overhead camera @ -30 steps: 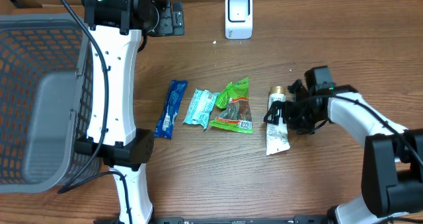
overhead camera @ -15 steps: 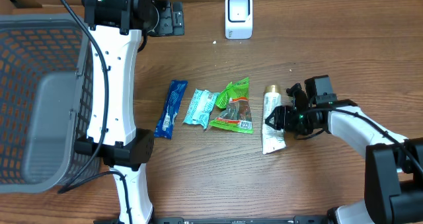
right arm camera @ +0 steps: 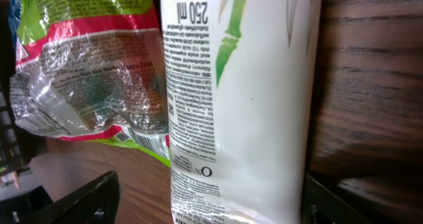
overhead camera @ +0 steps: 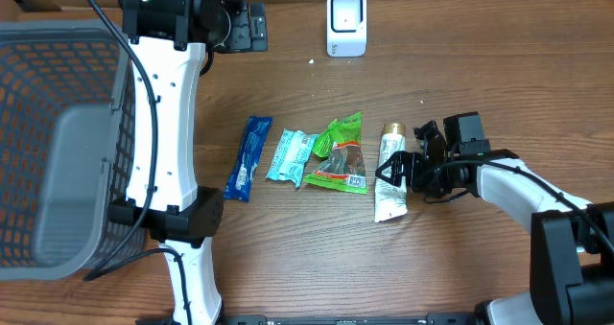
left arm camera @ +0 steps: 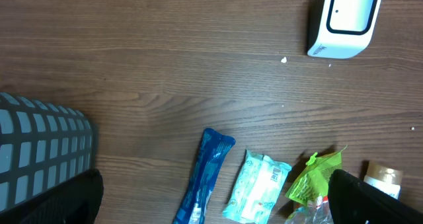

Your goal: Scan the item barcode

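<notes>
Wood-grain table [overhead camera: 499, 66] fills the overhead view, with a grey mesh basket [overhead camera: 67, 76] at its left edge and a white barcode scanner [overhead camera: 346, 23] standing near the far edge. Four items lie in a row at mid-table: a blue packet [overhead camera: 247, 158], a teal packet [overhead camera: 291, 155], a green snack bag [overhead camera: 341, 154] and, rightmost, a white tube [overhead camera: 389, 202] with its gold cap toward the far edge. The right gripper [overhead camera: 395, 168] sits low over the tube's middle.

From the left wrist, the left gripper [left arm camera: 215, 184] hangs high above the row, fingers spread wide with nothing between them.

The right wrist view is very close. The tube fills the middle, with the snack bag just beside it. One dark finger [right arm camera: 73, 197] stands clear of the tube, bare table between them. The other seems to touch the opposite side, though that edge is in shadow. The pincer is therefore released, straddling the tube rather than clamping it.

The step in hand looks like taking up the tube. Next, the jaws must close on it, lift it clear of the bag, carry it to the scanner and turn its barcode, not visible here, toward the window.
</notes>
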